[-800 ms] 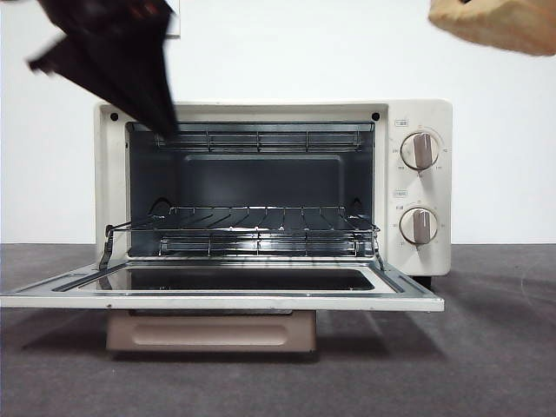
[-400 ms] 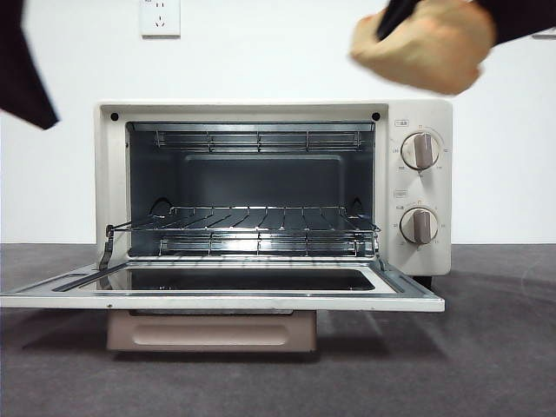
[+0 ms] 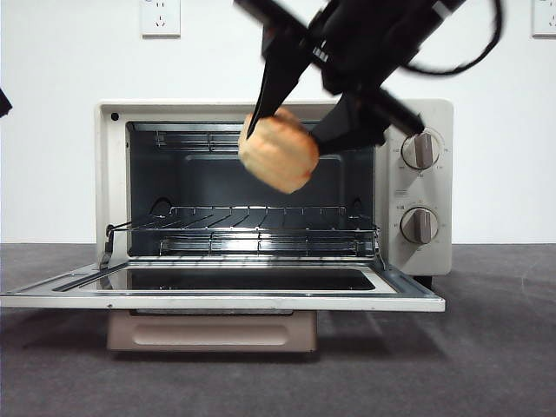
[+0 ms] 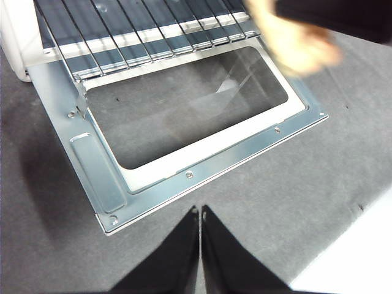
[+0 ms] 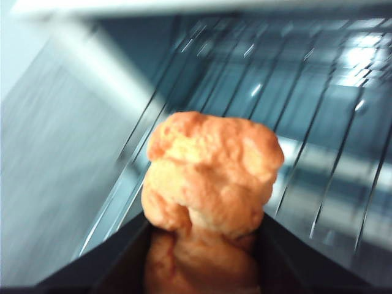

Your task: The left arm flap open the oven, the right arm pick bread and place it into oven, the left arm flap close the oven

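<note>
1. Black jaws of the right gripper (image 3: 287,130) clamp the bread (image 3: 276,150) from both sides; the golden-brown, lumpy loaf fills the gap between them.
2. Bread hangs in the air at the oven (image 3: 417,187) mouth, above the wire rack (image 3: 252,219), touching neither rack nor walls.
3. Oven door (image 3: 217,291) lies flat open, glass window facing up, beige handle (image 3: 211,332) below its front edge.
4. Left gripper (image 4: 200,211) has jaws pressed together, holding nothing, above the grey table (image 4: 343,141) just off the door's edge.
5. Two knobs (image 3: 420,149) sit on the oven's panel.
</note>
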Action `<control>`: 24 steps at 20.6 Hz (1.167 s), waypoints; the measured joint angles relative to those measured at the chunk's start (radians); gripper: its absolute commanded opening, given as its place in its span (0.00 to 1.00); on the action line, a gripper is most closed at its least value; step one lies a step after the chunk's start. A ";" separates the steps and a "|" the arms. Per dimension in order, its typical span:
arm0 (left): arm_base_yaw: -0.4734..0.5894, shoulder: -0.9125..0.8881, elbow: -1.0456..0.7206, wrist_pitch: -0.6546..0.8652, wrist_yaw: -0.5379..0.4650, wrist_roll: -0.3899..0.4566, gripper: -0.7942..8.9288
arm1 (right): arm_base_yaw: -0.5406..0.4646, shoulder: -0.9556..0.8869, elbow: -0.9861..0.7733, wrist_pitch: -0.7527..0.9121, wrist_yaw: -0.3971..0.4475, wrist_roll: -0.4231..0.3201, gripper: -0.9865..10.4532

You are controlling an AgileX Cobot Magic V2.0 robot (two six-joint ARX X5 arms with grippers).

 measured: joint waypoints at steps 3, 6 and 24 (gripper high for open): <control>0.000 -0.005 0.000 -0.002 0.000 0.000 0.09 | -0.005 0.075 0.000 0.093 0.075 0.039 0.27; 0.000 -0.005 0.000 -0.002 0.000 0.000 0.09 | -0.014 0.122 0.000 0.148 0.136 0.049 0.27; 0.000 -0.005 0.000 -0.008 0.000 0.000 0.09 | -0.097 0.177 0.002 0.185 0.175 0.056 0.52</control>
